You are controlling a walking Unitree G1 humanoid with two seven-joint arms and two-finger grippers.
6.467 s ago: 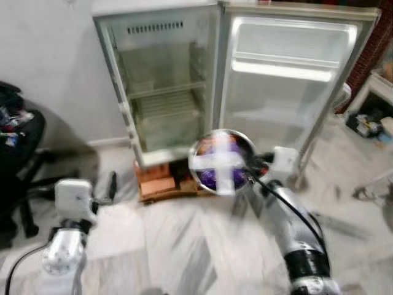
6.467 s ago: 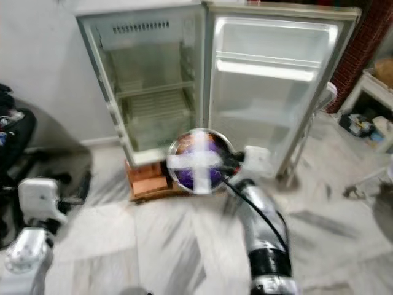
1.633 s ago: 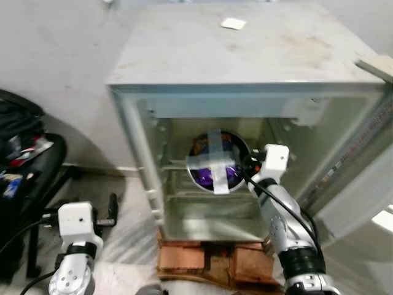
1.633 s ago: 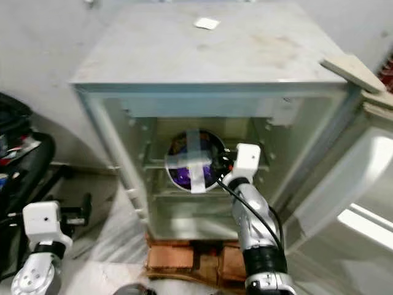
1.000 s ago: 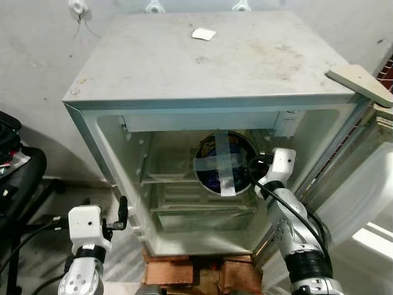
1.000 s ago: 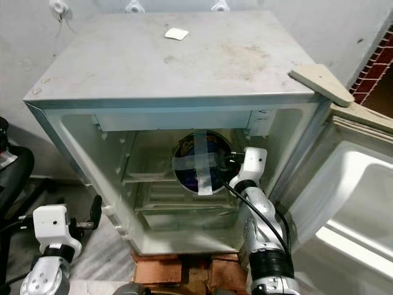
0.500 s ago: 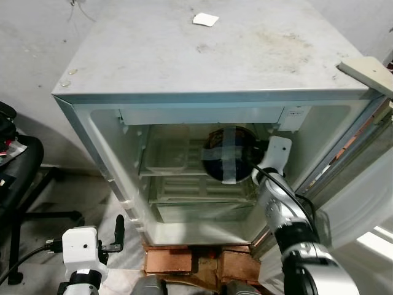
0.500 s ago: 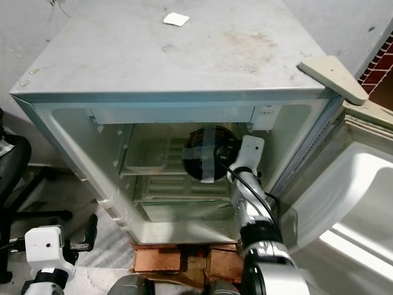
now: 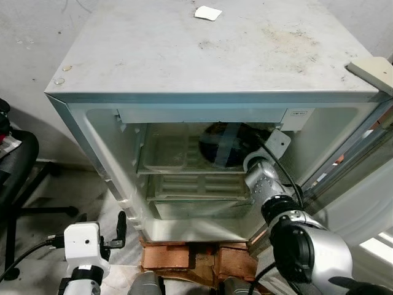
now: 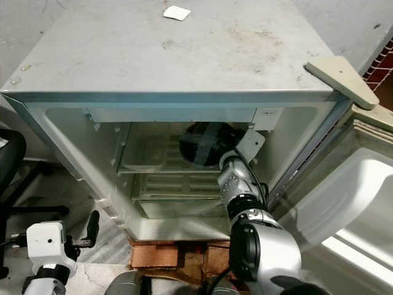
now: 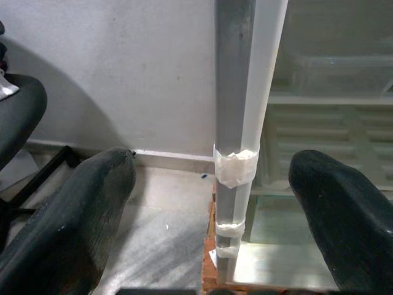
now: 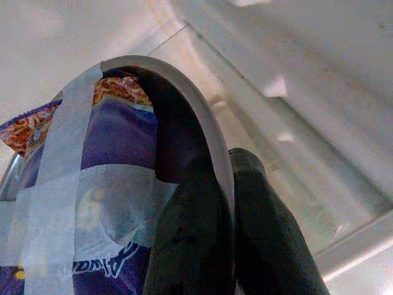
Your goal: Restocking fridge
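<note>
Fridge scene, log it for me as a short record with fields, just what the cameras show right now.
fridge: door open, swung to the robot's right
bowl: round metal bowl, taped across the top, a purple snack packet inside, held inside the upper compartment
right gripper: shut on the bowl's rim, arm reaching into the fridge
left gripper: open, low beside the fridge's left front edge, idle
clear tray: on the shelf, left of the bowl
fridge top: small white scrap near the back
base: bricks under the fridge
</note>
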